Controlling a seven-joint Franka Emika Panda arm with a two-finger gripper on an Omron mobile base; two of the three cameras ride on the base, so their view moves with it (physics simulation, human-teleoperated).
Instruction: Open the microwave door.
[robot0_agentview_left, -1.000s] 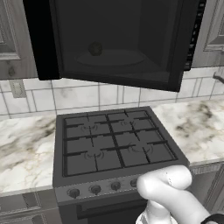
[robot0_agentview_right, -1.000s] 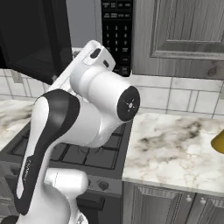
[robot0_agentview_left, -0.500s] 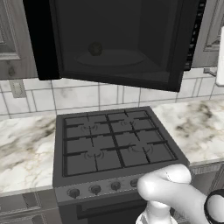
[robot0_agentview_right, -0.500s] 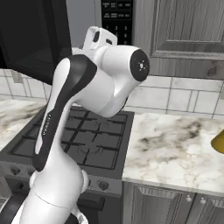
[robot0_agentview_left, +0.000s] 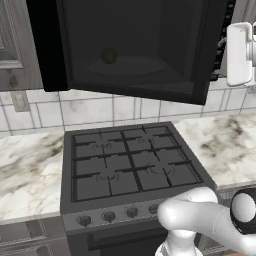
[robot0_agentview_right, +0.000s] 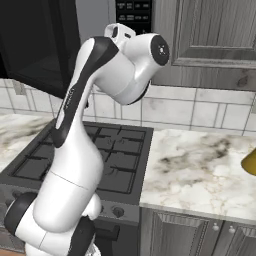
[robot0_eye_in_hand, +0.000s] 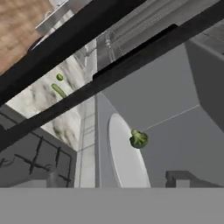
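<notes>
Now, left base view: microwave door (robot0_agentview_left: 47, 45) only partly open, angled across cavity's front, above stove (robot0_agentview_left: 130, 167); task not done yet. Right base view: arm raised beside keypad panel (robot0_agentview_right: 134, 15). Hand view: broccoli (robot0_eye_in_hand: 138, 139) on turntable (robot0_eye_in_hand: 124, 155); pincer state cannot be told.

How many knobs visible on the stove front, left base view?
4 knobs in a row along the stove's front panel. The arm covers the panel's right end, so more may be hidden.
</notes>
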